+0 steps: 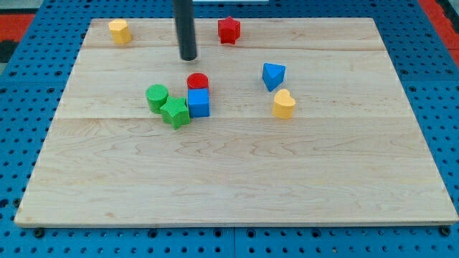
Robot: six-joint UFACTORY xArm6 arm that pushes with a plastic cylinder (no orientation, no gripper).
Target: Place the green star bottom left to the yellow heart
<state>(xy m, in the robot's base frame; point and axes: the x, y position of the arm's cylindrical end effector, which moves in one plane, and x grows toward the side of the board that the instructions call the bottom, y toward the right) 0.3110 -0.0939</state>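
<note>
The green star (176, 112) lies left of the board's middle, touching a green cylinder (157, 96) on its upper left and a blue cube (199, 103) on its right. The yellow heart (284, 104) lies to the right of this cluster, well apart from it. My tip (188, 58) stands above the cluster toward the view's top, clear of all blocks, roughly above the red cylinder (197, 82).
A blue triangular block (272, 75) sits just up-left of the yellow heart. A red star-like block (229, 29) and a yellow block (119, 31) lie near the board's top edge. The wooden board (237, 186) rests on a blue pegboard.
</note>
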